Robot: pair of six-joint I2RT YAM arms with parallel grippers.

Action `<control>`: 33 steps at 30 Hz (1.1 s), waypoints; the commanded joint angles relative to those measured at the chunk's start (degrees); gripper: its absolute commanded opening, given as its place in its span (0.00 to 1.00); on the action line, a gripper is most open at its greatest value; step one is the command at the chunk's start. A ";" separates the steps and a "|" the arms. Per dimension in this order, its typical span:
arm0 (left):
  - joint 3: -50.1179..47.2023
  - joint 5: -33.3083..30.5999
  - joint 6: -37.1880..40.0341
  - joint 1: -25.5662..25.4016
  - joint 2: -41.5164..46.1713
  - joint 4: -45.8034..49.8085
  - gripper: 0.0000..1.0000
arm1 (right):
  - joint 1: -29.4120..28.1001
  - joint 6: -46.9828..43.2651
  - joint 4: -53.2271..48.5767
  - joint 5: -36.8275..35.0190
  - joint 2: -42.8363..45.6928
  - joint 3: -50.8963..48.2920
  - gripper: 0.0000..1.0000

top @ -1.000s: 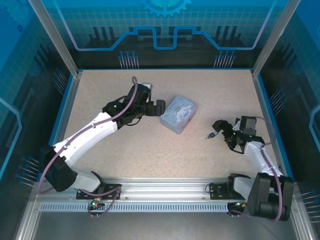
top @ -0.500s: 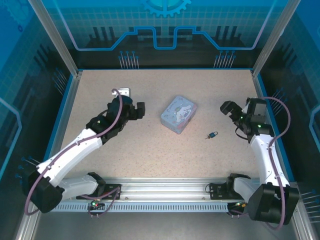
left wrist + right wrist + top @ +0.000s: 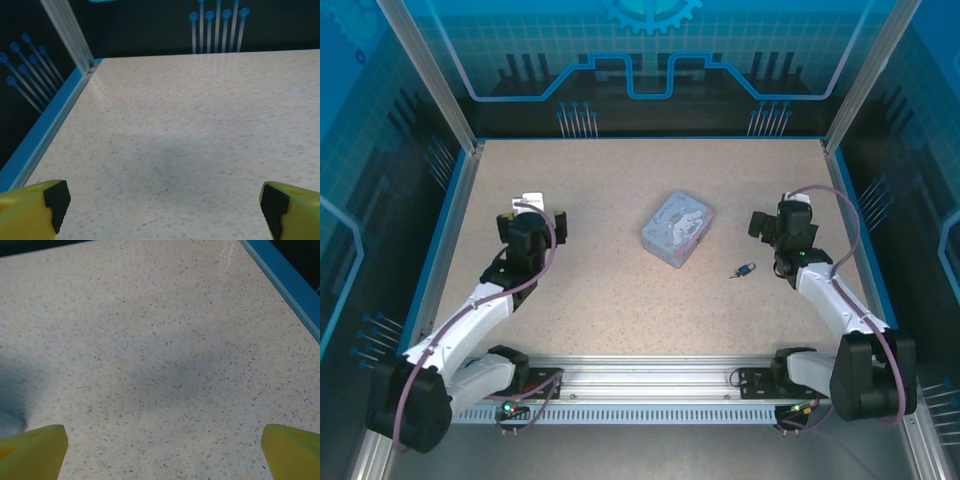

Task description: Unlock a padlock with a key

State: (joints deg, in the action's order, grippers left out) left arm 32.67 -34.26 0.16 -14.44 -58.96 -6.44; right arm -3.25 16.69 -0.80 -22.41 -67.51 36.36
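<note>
Speckled tabletop (image 3: 620,290) bears the tin and the padlock (image 3: 748,269). The right gripper (image 3: 162,440) has backed off it and the left gripper (image 3: 162,200) off the tin (image 3: 677,228). Both gape wide and empty, so handling seems over.

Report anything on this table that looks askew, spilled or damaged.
Nothing stands out. The tin looks intact, merely turned at an angle to the edges of the table. The padlock lies nearby, the key at its end; both are too small to judge further. The left gripper and right gripper are open and empty.
</note>
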 commanded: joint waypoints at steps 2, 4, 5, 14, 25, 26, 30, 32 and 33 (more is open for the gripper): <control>-5.23 5.18 -0.41 4.33 -3.20 -13.74 0.99 | -0.37 -4.92 15.16 -2.38 -1.81 -4.96 1.00; -7.95 5.82 0.00 4.73 -7.47 -21.99 0.99 | -0.33 -5.54 20.05 -2.44 -3.78 -6.81 1.00; -8.61 5.95 0.24 4.85 -9.55 -24.83 0.99 | -0.20 -5.79 22.34 -2.15 -4.63 -7.68 1.00; -13.24 9.25 1.49 6.58 -22.51 -44.69 0.99 | 2.41 -7.28 48.21 4.36 -10.17 -18.68 1.00; -11.02 25.53 0.65 12.04 -29.53 -45.82 0.99 | 1.13 -13.89 46.00 16.02 -17.78 -13.28 1.00; -10.11 27.27 -0.04 12.95 -29.41 -43.80 0.99 | 0.88 -14.12 47.46 15.46 -18.40 -13.55 1.00; -10.24 29.86 -0.54 14.35 -29.77 -44.73 0.99 | 0.42 -14.29 46.60 14.55 -18.40 -13.09 1.00; -10.33 29.78 -0.41 14.35 -29.82 -44.98 0.99 | 0.09 -14.51 46.43 13.88 -18.43 -13.07 1.00; -10.28 29.69 -0.43 14.35 -29.73 -44.68 0.99 | -1.02 -14.79 45.75 10.79 -18.41 -12.70 1.00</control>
State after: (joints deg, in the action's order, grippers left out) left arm 21.30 -7.57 0.32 -0.47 -88.36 -50.02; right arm -2.70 3.33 45.82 -9.04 -85.43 22.48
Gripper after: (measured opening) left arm 0.989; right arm 0.996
